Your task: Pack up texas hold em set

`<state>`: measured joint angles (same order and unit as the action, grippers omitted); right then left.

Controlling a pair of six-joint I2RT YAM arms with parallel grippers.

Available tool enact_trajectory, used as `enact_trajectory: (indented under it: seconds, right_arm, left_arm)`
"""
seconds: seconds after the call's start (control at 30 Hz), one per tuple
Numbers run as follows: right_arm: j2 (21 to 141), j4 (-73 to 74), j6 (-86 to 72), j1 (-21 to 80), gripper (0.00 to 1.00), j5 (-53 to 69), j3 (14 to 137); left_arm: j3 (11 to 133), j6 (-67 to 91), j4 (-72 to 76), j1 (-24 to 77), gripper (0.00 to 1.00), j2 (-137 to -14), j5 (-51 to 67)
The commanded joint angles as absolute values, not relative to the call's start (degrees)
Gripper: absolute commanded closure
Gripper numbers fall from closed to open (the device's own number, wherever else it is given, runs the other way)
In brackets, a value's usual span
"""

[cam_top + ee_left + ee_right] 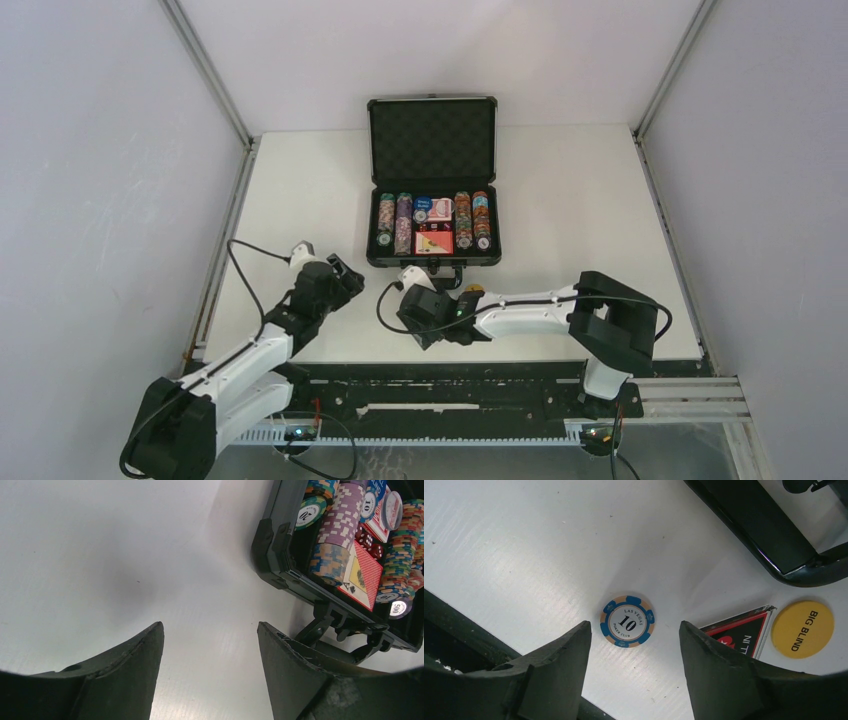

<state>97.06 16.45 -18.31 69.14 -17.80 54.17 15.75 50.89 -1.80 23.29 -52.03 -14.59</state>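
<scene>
Spread wide, the right gripper (633,630) is hovering astride a blue-and-tan "10" poker chip (627,621) before the open black foam-lined briefcase (432,140), poised to pinch it; the left gripper (210,627), likewise released, is idling alongside.

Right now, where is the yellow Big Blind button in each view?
Top external: the Big Blind button peeks out beside the right arm, in front of the case.
Left wrist: not in it.
Right wrist: button lower right, flat on the table beside a red card box.
Shared landmark: the case handle, in both wrist views.
</scene>
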Motion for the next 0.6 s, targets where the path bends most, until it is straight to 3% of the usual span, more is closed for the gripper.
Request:
enact_trajectory:
  seconds: [0.0,0.57]
  right_arm:
    - [97.05,14.11,-17.86,68.67,0.26,-16.40,55.83]
    - [98.76,13.88,-19.73,68.91,0.43,-15.75,54.59]
  left_arm:
    - [17.80,49.31,0.00,23.63,0.26,-52.28,-13.90]
    - [18.02,49.18,-0.08,23.64,0.27,-52.74,-13.80]
